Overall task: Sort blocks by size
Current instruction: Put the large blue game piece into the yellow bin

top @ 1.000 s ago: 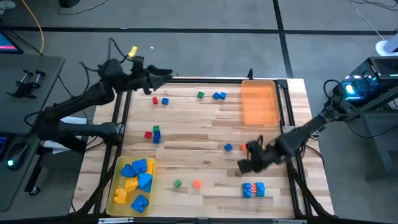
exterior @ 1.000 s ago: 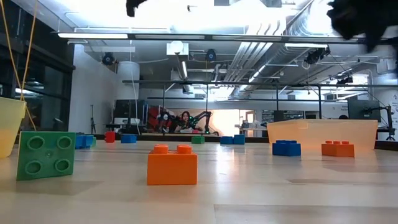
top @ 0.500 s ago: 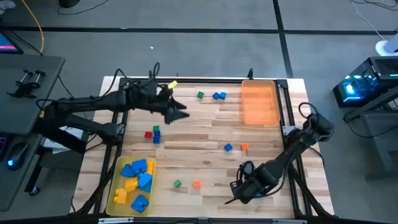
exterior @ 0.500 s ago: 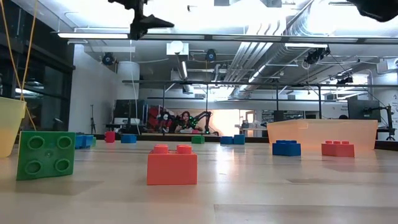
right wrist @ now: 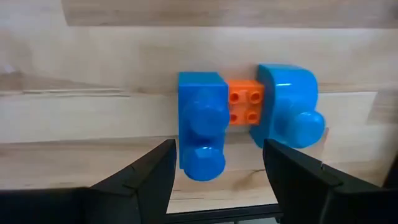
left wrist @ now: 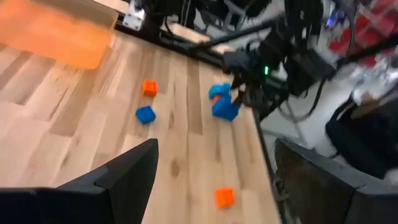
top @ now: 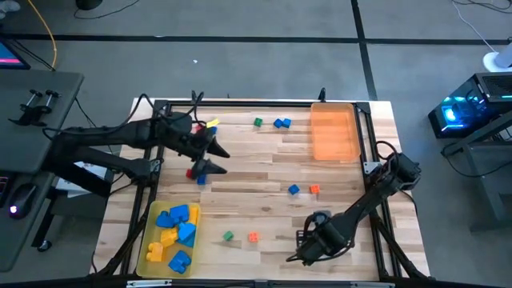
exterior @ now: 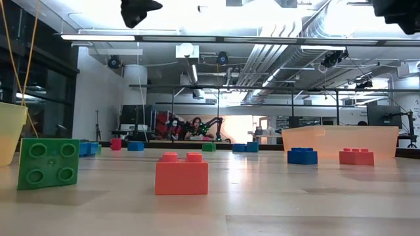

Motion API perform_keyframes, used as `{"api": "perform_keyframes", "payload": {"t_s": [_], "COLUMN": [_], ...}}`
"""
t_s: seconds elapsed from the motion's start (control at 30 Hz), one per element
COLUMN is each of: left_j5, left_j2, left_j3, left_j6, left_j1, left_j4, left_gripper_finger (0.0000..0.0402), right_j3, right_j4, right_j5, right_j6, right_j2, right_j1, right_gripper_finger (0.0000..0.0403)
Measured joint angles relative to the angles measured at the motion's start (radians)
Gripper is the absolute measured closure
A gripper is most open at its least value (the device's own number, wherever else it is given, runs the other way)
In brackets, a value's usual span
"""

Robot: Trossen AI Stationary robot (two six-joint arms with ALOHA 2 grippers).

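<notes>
Blue-orange-blue joined blocks (right wrist: 249, 121) lying on the wooden tabletop (top: 264, 180) near its front right, framed by the right end effector (right wrist: 217, 163) with fingers apart for pickup, left end effector (top: 210, 156) also spread, hovering over red-green-blue blocks (top: 196, 172).

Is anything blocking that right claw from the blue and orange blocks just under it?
Nothing visible. The right gripper hangs over the joined blue-orange-blue blocks, jaws open, with only bare table around them.
</notes>
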Motion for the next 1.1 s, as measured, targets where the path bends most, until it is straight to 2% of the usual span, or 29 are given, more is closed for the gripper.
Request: {"api": "perform_keyframes", "payload": {"t_s": [0.23, 0.4, 0.67, 0.8, 0.9, 1.03, 1.1], "left_j5": [0.001, 0.0, -0.021, -0.049, -0.069, -0.068, -0.067], "left_j2": [-0.054, -0.064, -0.062, -0.061, -0.061, -0.066, -0.073], "left_j3": [0.0, 0.0, 0.0, 0.0, 0.0, -0.001, 0.0], "left_j6": [0.037, 0.037, 0.004, -0.04, -0.068, -0.069, -0.081], "left_j1": [-0.005, -0.029, -0.068, -0.08, -0.091, -0.106, -0.11], "left_j4": [-0.096, -0.097, -0.094, -0.072, -0.048, -0.012, 0.019], "left_gripper_finger": [0.0095, 0.0095, 0.0095, 0.0095, 0.0095, 0.0095, 0.0095], "right_j3": [0.0, -0.037, -0.166, -0.199, -0.203, -0.193, -0.184], "right_j4": [0.025, 0.049, 0.248, 0.285, 0.287, 0.286, 0.278], "right_j5": [-0.01, -0.009, 0.005, -0.001, -0.011, 0.008, 0.022], "right_j6": [0.018, 0.008, -0.029, -0.05, -0.082, -0.126, -0.15], "right_j2": [0.004, 0.003, 0.005, 0.001, 0.002, 0.003, 0.003], "right_j1": [-0.012, -0.014, -0.027, -0.04, -0.046, -0.047, -0.047], "right_gripper_finger": [0.0167, 0.0167, 0.0167, 0.0168, 0.0189, 0.0269, 0.0274]}}
